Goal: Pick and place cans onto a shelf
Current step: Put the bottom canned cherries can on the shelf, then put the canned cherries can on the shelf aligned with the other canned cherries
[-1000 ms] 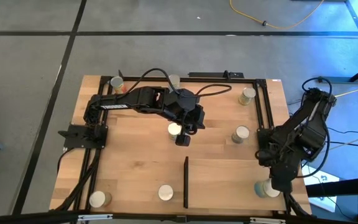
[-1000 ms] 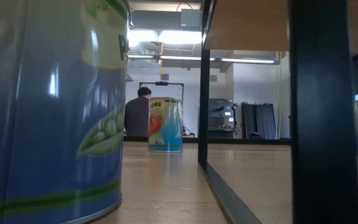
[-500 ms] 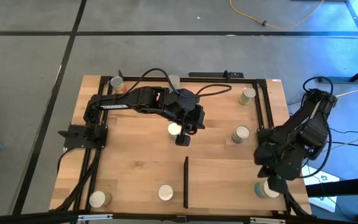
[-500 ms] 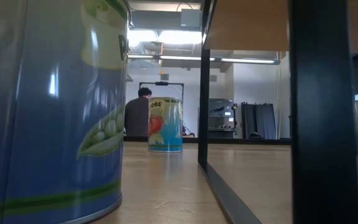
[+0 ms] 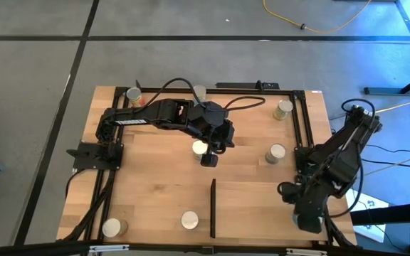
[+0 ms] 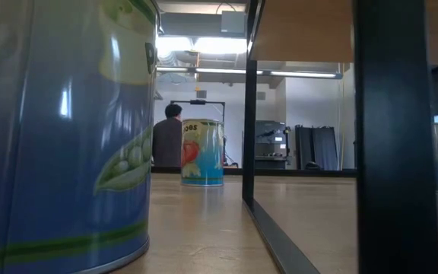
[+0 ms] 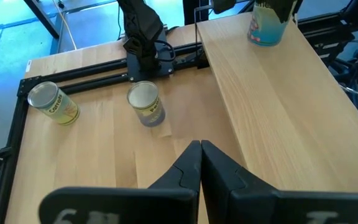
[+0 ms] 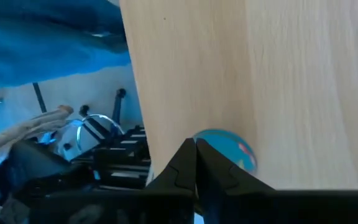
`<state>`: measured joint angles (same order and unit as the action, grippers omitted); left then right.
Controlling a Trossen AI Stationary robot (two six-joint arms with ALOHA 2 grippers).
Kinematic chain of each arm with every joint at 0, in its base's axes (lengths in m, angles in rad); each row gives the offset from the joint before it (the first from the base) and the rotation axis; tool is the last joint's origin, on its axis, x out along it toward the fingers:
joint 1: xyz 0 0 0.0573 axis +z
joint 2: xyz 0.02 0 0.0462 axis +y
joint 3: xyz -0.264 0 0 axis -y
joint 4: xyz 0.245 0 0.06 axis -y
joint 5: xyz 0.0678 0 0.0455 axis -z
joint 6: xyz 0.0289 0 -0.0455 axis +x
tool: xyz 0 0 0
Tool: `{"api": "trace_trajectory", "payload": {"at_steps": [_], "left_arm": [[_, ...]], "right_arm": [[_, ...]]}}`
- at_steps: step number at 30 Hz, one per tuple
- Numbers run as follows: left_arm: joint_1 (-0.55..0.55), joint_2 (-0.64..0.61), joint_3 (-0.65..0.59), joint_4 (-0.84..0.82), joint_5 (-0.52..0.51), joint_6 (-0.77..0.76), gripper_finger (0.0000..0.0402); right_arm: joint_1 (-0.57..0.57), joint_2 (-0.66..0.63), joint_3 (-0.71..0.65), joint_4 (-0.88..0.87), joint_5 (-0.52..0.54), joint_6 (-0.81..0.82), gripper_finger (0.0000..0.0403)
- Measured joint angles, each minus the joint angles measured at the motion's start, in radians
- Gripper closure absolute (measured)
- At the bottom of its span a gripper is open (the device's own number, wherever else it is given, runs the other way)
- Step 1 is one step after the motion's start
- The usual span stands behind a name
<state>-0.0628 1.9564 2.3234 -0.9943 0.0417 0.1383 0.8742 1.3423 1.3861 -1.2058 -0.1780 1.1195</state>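
Right tool (image 8: 196, 163), fingers together, hovers over blue can (image 8: 229, 148), hidden from overhead

The surface (image 5: 155, 185) is pale plank-patterned wood with a smooth, faintly satin finish, edged by a matt black metal frame (image 5: 299, 128). The shelf (image 7: 272, 106) is plain light wood, smooth and matt, its grain fine. Beside the shelf, the cans (image 7: 146, 104) show dull metal tops and glossy printed labels; the nearest can (image 6: 59, 129) reflects light sharply. Both arms look matt black; each tool (image 7: 199, 163) is matt dark plastic.
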Motion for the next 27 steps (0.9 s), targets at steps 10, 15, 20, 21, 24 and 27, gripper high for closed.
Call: {"api": "trace_trajectory", "payload": {"at_steps": [10, 15, 20, 21, 24, 27], "left_arm": [[0.000, 0.000, 0.000, 0.000, 0.000, 0.002, 0.0401], [0.000, 0.000, 0.000, 0.000, 0.000, 0.003, 0.0401], [0.000, 0.000, 0.000, 0.000, -0.022, 0.007, 0.0401], [-0.001, 0.000, 0.000, 0.000, -0.034, 0.013, 0.0401], [-0.005, -0.010, -0.001, -0.012, -0.052, 0.021, 0.0401], [-0.006, -0.021, 0.000, -0.041, -0.052, 0.004, 0.0401]], "right_arm": [[0.030, 0.000, 0.000, 0.013, -0.037, 0.123, 0.0398], [0.043, 0.000, 0.000, 0.013, -0.035, 0.134, 0.0398], [0.043, 0.000, 0.034, 0.009, -0.005, 0.096, 0.0398], [0.043, 0.000, 0.053, 0.005, 0.017, 0.079, 0.0398], [0.043, 0.000, 0.119, -0.015, 0.097, 0.040, 0.0398], [0.043, -0.001, 0.183, -0.067, 0.205, -0.004, 0.0398]]}}
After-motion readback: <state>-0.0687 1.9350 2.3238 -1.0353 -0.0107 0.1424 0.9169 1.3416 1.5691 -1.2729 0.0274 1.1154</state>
